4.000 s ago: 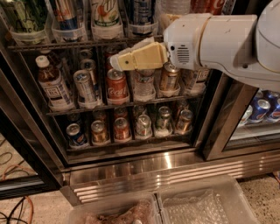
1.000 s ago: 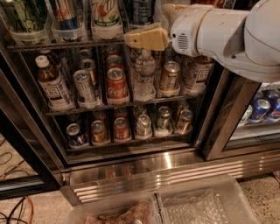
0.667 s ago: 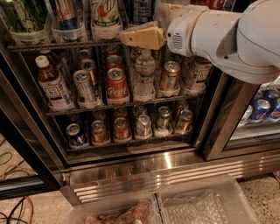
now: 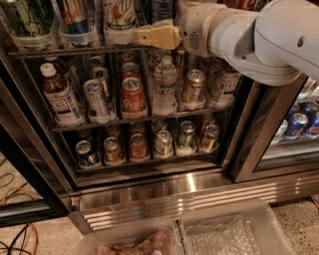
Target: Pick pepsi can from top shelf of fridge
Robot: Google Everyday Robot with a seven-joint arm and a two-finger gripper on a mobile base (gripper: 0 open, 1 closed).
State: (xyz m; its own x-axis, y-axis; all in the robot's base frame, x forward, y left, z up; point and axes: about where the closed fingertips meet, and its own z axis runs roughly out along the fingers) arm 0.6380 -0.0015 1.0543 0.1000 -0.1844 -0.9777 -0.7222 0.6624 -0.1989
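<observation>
The fridge (image 4: 164,191) stands open in front of me. Its top shelf (image 4: 60,51) is a dark wire rack with clear cup holders holding tall cans. The pepsi can (image 4: 162,9) is a blue can with pale lettering at the frame's top edge, right of a white-green can (image 4: 119,15); only its lower part shows. My gripper (image 4: 155,36), with tan fingers on a white arm, reaches in from the right. It is at the front edge of the top shelf, just below and in front of the pepsi can. It holds nothing that I can see.
The middle rack holds a red Coca-Cola can (image 4: 133,97), a water bottle (image 4: 165,84) and other cans. A dark door frame (image 4: 254,129) stands on the right, with small blue cans (image 4: 296,124) behind glass. Clear plastic bins (image 4: 234,229) lie on the floor below.
The gripper has moved farther in at the same height to the top shelf's front edge and shifted slightly left. The cans have not moved.
</observation>
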